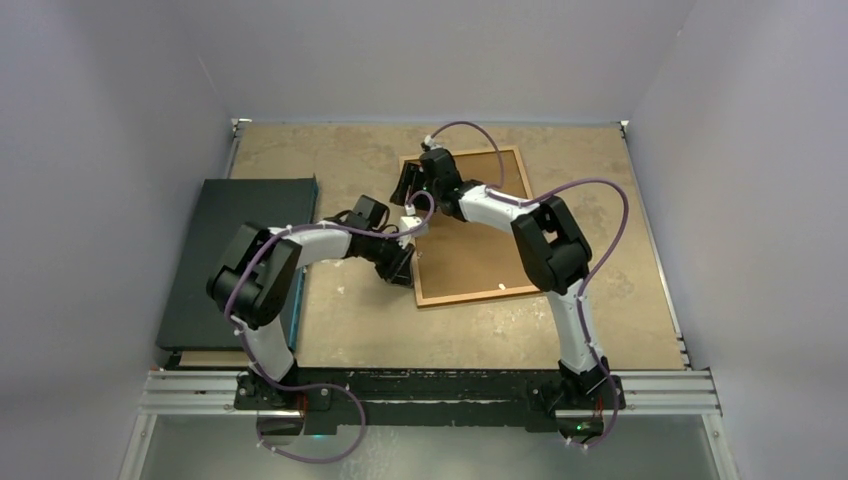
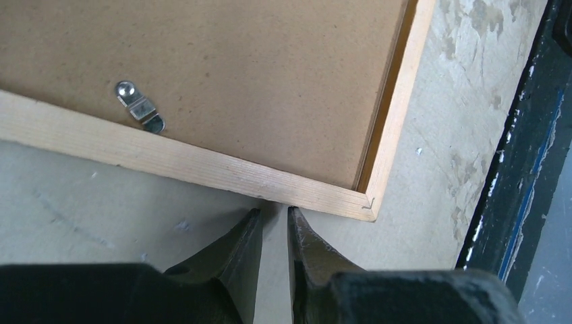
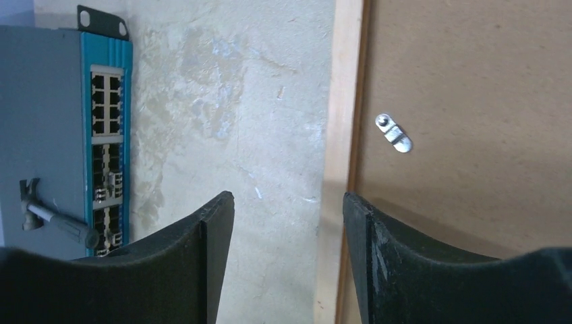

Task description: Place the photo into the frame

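Note:
The orange-brown wooden frame (image 1: 470, 296) lies flat right of the table's centre, filled by the plain brown backing board (image 1: 470, 245). The photo is hidden. My left gripper (image 1: 403, 265) is at the frame's near-left corner. In the left wrist view, the left gripper (image 2: 274, 212) is nearly shut, nothing between its tips, which touch the outer side of the frame's rail (image 2: 202, 165). My right gripper (image 1: 408, 190) is at the frame's far-left side. Seen from the right wrist, this gripper (image 3: 289, 199) is open astride the rail (image 3: 344, 101), one finger over the board (image 3: 472, 101).
A dark flat box (image 1: 240, 250) with a blue ported side (image 3: 108, 135) lies on the table's left. Small metal turn clips (image 2: 139, 108) (image 3: 393, 133) sit on the backing board. Grey walls close in the table on three sides.

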Controlling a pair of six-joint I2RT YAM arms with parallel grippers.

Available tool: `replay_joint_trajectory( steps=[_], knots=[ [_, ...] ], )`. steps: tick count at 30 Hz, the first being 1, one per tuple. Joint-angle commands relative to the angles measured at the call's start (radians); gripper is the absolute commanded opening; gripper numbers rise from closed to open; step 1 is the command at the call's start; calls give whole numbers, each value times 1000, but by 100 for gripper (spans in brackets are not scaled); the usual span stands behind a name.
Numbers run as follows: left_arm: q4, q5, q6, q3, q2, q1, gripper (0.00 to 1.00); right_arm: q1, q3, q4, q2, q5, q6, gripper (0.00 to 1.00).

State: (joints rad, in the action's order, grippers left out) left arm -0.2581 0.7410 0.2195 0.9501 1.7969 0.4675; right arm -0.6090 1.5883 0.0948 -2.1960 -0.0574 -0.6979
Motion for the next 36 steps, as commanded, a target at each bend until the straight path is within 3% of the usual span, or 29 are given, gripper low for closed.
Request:
replay_joint_trajectory(
  steps=[1,6,9,13,16,19,21,27,31,36],
  knots=[
    [51,-31,-5,0,16,66,19,-12,36,-24,15,-42,48,62],
    [25,-4,-13,45,31,117,20,-27,-35,-18,50,-119,80,53],
    [-125,29,60,102,-13,97,22,-42,-111,-15,86,-171,103,46],
    [-357,155,191,167,-118,-30,26,-58,-206,-1,142,-211,123,33],
    [-569,240,333,277,-135,-163,27,-71,-258,0,188,-234,124,32],
    [-604,245,343,373,-111,-252,27,-71,-285,-38,270,-247,108,44],
    [-524,180,272,405,-78,-266,27,-39,-275,-56,325,-182,100,61],
    [-322,28,166,427,81,-264,25,225,-284,-57,475,36,47,87],
    [-250,-38,161,400,154,-235,23,403,-274,-40,470,121,15,96],
    [-184,-100,174,339,171,-171,21,539,-256,17,359,73,-21,99]
  ],
)
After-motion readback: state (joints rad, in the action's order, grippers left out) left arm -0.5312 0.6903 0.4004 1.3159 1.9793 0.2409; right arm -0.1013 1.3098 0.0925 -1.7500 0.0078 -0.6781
